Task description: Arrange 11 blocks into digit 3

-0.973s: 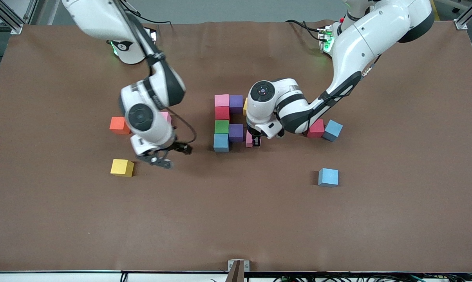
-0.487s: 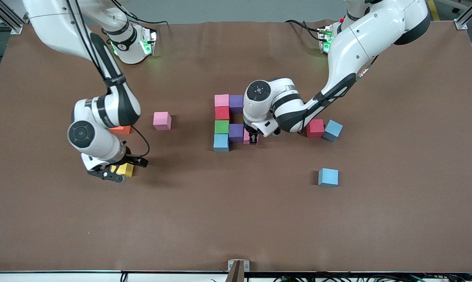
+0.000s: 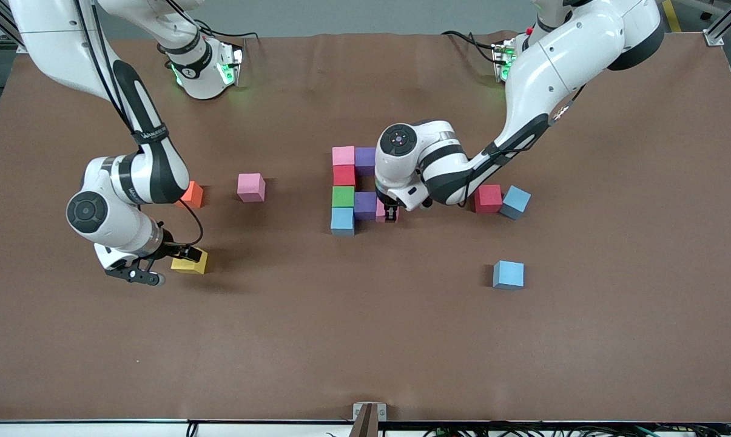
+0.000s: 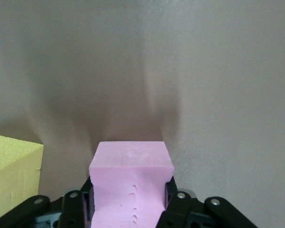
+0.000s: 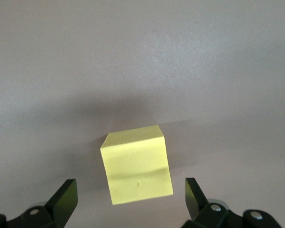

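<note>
Several blocks form a cluster mid-table: pink (image 3: 343,155), purple (image 3: 365,159), red (image 3: 344,175), green (image 3: 343,196), light blue (image 3: 342,220) and a second purple (image 3: 365,205). My left gripper (image 3: 392,213) is shut on a pink block (image 3: 380,209), low at the table beside that second purple block; the left wrist view shows the pink block (image 4: 131,180) squeezed in my left gripper (image 4: 131,211), with a yellow block (image 4: 14,180) beside it. My right gripper (image 3: 162,264) is open beside a loose yellow block (image 3: 190,263); in the right wrist view that block (image 5: 137,164) lies just ahead of the spread fingers (image 5: 64,197).
Loose blocks: pink (image 3: 251,186), red (image 3: 488,198), light blue (image 3: 515,201) and another light blue (image 3: 508,274). An orange cube (image 3: 193,194) sits beside the right arm's elbow. The brown mat (image 3: 365,340) lies bare toward the front camera.
My right arm has swung from near mid-table toward its own end and now has its open gripper at the yellow block. My left gripper has slid the pink block closer to the purple block.
</note>
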